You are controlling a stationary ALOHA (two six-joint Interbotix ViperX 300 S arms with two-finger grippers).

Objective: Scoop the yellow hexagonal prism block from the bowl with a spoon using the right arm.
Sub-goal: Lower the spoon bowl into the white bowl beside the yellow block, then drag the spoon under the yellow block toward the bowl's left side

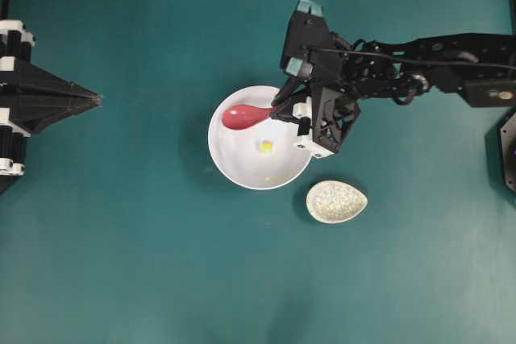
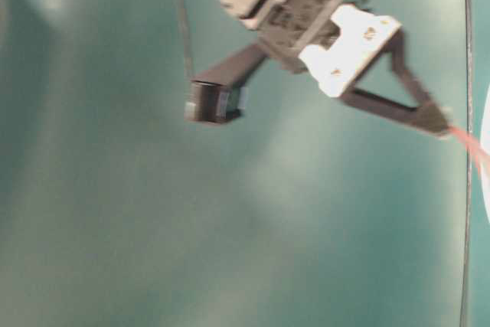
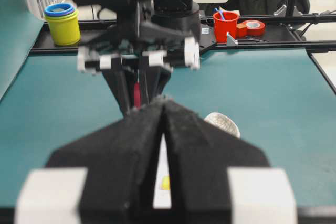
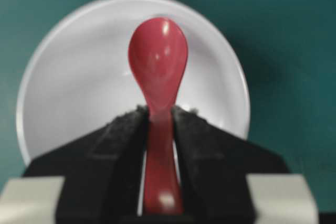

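The white bowl (image 1: 234, 163) sits mid-table with the tiny yellow hexagonal prism block (image 1: 265, 146) near its middle. The pink-red spoon (image 1: 242, 117) has its oval head over the bowl's far-left part, a little up and left of the block. My right gripper (image 1: 278, 109) is shut on the spoon's handle at the bowl's far rim. In the right wrist view my right gripper (image 4: 159, 112) pinches the handle, the spoon (image 4: 157, 56) points out over the bowl (image 4: 63, 87), and the block is hidden. My left gripper (image 1: 97, 100) rests shut at the left edge; its wrist view shows the block (image 3: 165, 183).
A small speckled beige oval dish (image 1: 336, 201) lies just right of and below the bowl, also seen as the dish (image 3: 224, 124) from the left wrist. Behind the table stand a yellow cup (image 3: 62, 22), a red cup (image 3: 226, 26) and a tape roll (image 3: 254, 26).
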